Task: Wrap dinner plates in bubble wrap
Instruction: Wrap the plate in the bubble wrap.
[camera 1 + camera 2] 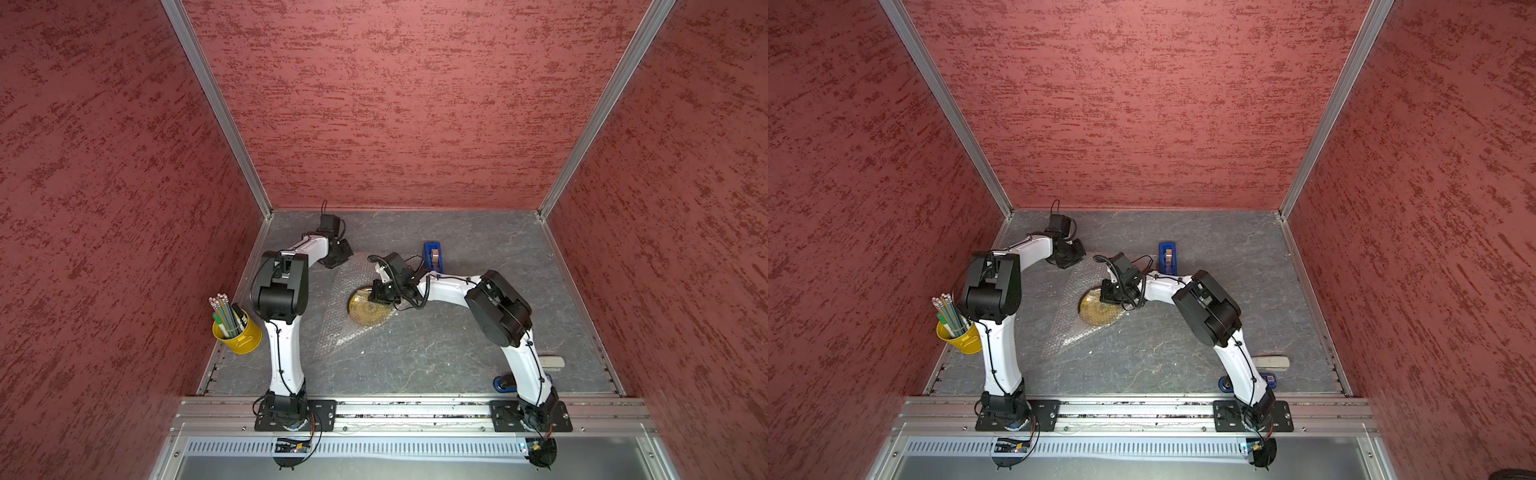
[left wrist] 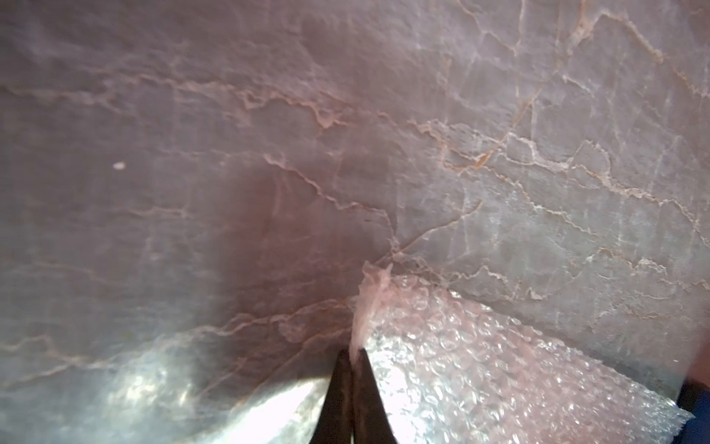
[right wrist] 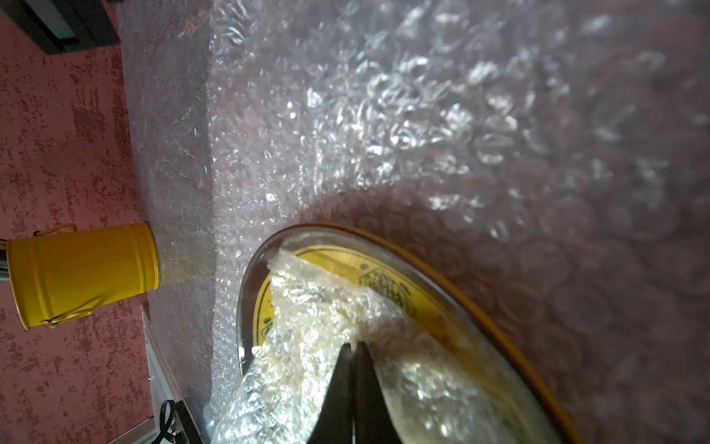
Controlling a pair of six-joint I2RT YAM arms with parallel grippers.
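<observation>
Mid-tabletop (image 1: 457, 340), the plate (image 1: 368, 313) sits on the bubble wrap (image 1: 337, 320). Looks like the right tool (image 3: 354, 346) is clamped on a flap lying over the plate, and the left tool (image 2: 352, 355) is pinching the far corner. I'd bring that corner low and slow across the plate, right side staying pinned so nothing slides.

Yellow plate (image 3: 330, 261) with dark printed motifs and brown rim; clear whitish bubble wrap (image 3: 384, 115) dotted with bubbles. Grey desk (image 1: 457, 340) veined in pale lines; plain yellow cup (image 1: 243, 338), blue tape dispenser (image 1: 432, 254), mottled red walls (image 1: 395, 104).
</observation>
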